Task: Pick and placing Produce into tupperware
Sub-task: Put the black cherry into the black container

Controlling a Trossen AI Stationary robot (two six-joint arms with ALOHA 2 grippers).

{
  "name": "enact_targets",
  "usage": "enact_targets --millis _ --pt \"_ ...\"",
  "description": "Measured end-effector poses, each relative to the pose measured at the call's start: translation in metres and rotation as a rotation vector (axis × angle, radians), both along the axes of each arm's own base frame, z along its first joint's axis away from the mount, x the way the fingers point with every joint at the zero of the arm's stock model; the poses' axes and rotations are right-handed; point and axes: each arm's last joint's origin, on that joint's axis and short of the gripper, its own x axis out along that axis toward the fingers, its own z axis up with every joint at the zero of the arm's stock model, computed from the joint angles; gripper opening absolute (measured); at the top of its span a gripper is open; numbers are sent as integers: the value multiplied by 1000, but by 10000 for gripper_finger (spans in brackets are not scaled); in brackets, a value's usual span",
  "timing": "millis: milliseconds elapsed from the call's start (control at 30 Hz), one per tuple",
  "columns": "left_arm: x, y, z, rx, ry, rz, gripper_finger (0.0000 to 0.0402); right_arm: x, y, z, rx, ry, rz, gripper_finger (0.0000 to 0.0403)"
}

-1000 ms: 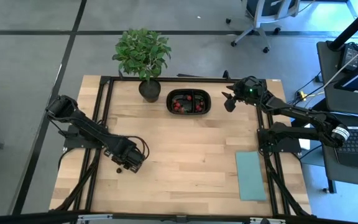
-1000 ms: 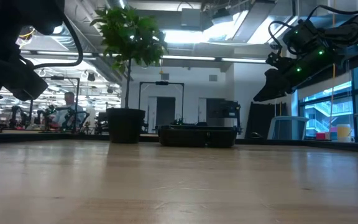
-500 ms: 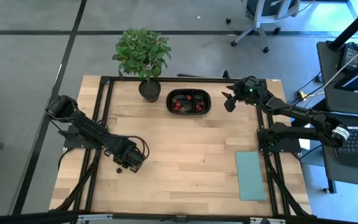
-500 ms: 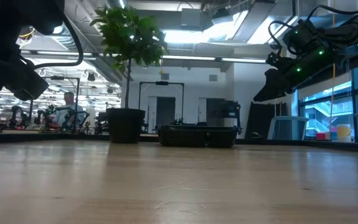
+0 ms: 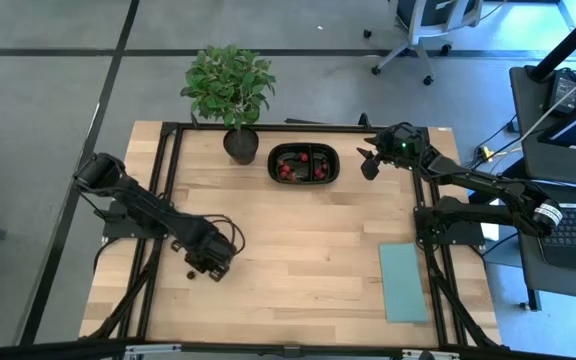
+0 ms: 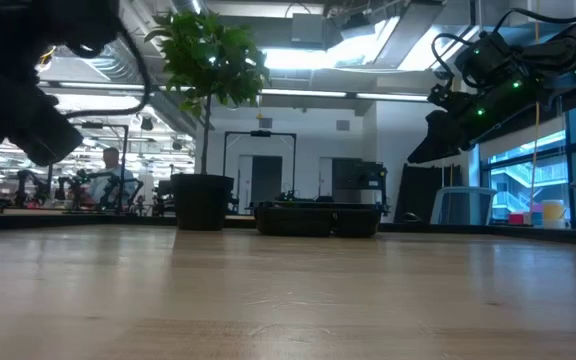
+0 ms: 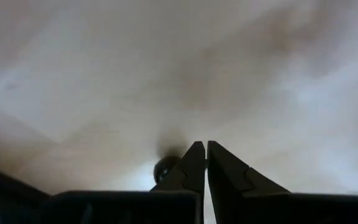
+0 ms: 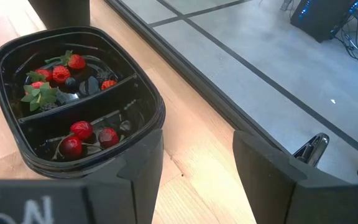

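Pale wooden planks make up the table point(image 5: 308, 240) I'm working over, with grey concrete floor around it and a lit workshop room beyond in the low view. At the far edge sits the black tupperware tray point(image 5: 304, 164), its two compartments already holding produce point(image 8: 89, 135): red berries and green leaves in one, three darker red ones in the other. A potted plant point(image 5: 230, 92) stands just beside the tray, and a flat teal rectangle point(image 5: 403, 282) lies near my right arm's base.

My left gripper point(image 5: 211, 262) is low over the near-left part of the table, well apart from the tray. From its wrist camera the fingers point(image 7: 188, 167) are pressed together with only a sliver between them, and a small dark round piece point(image 7: 166, 167) lies on the wood just beside the tips, not held.

My right gripper point(image 5: 369, 163) hangs raised beside the tray, fingers point(image 8: 138, 177) about half open, holding nothing
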Motion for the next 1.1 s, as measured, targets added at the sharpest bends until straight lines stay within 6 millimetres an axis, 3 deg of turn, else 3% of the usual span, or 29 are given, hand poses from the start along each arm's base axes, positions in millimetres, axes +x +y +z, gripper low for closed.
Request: enact_targets --millis 167,333,533,800,967,1100 --pt "18 9 2 -145 -132 -59 5 0 0 0 0 0 0 196" --pt "43 23 9 -275 -397 -157 4 0 0 0 -1 1 0 196" --pt "68 50 20 -284 -733 -289 3 0 0 0 -2 2 1 196" --pt "89 95 34 -66 -1122 -490 2 0 0 0 -1 0 0 196" --pt "100 122 49 213 -1367 -636 2 0 0 0 0 0 0 196" --pt "105 140 60 468 -1468 -702 1 0 0 0 0 0 0 196"
